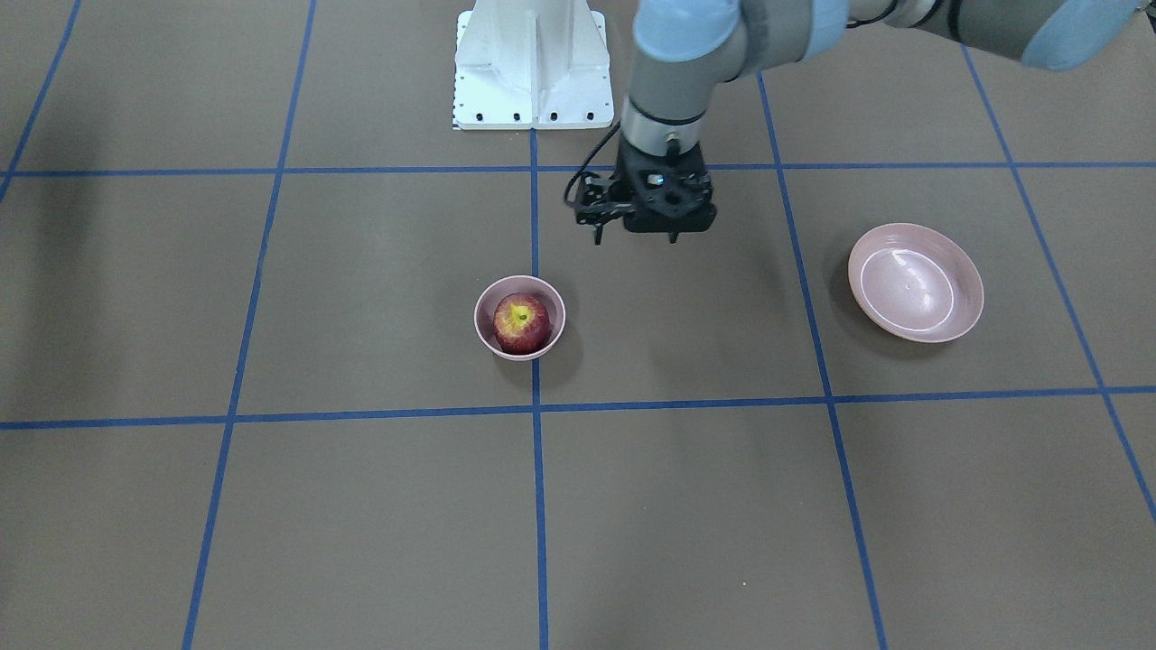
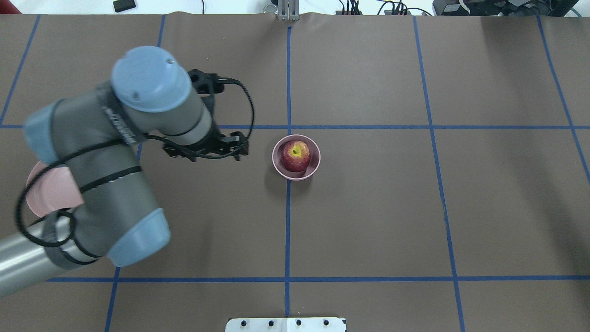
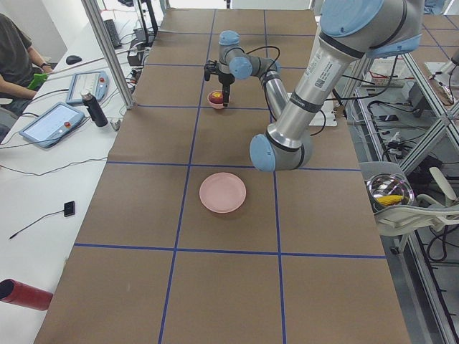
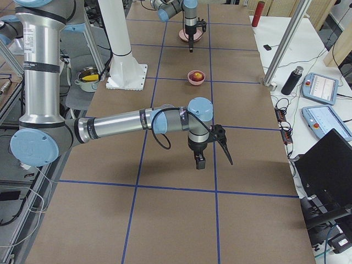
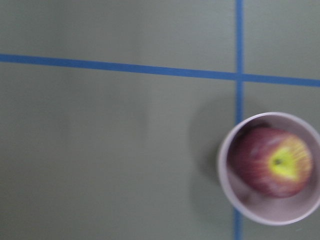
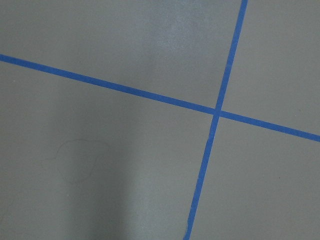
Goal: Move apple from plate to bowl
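The dark red apple [image 1: 521,322] sits stem up inside the small, deep pink bowl [image 1: 480,313] near the table's middle. It also shows in the overhead view [image 2: 295,156] and the left wrist view [image 5: 272,162]. The wide pink plate [image 1: 915,282] is empty; in the overhead view the plate [image 2: 46,193] is mostly hidden by my left arm. My left gripper [image 1: 634,239] hangs open and empty above the table, between bowl and plate and apart from both. My right gripper [image 4: 206,157] shows only in the exterior right view, over bare table far from the bowl; I cannot tell whether it is open.
The white robot base [image 1: 530,68] stands at the table's robot-side edge. Blue tape lines [image 1: 536,411] cross the brown table. An operator's table with tablets [image 3: 54,122] and a bottle [image 3: 93,109] runs along the far side.
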`<action>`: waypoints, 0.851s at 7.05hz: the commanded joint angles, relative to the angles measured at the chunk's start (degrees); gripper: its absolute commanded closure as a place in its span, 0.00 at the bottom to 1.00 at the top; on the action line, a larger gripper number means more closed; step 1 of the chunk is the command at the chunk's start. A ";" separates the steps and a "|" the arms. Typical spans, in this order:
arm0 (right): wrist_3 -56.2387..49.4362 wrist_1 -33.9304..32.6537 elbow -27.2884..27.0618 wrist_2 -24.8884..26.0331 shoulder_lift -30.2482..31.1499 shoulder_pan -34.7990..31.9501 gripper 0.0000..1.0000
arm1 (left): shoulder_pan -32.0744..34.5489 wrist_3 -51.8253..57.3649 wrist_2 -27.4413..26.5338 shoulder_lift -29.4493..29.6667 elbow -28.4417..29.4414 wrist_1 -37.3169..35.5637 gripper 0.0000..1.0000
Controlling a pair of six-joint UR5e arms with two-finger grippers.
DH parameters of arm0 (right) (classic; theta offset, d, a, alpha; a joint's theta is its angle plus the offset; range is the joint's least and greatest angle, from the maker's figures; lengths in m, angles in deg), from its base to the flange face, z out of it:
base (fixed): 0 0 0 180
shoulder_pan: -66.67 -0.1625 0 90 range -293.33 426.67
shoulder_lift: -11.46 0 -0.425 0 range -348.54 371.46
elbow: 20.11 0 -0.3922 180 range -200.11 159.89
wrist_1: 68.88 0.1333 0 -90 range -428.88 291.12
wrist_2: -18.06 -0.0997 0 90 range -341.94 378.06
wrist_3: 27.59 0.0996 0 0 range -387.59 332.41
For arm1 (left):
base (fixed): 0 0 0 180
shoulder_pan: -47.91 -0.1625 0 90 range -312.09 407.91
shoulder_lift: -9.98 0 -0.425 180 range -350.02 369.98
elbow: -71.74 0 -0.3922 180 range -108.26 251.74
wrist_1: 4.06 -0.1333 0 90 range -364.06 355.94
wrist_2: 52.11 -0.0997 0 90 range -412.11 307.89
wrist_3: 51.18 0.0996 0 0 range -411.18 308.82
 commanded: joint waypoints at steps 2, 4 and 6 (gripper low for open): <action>0.06 0.15 0.32 -0.07 -0.08 0.02 0.00 | 25.94 40.65 18.30 -30.24 -8.53 4.49 0.02; 0.06 0.06 0.40 0.10 -1.39 0.02 0.00 | 44.13 65.73 26.84 -36.85 5.27 10.58 0.02; 0.06 0.15 0.06 -0.25 -1.14 0.02 0.00 | 46.60 69.28 29.53 -36.33 8.52 10.60 0.02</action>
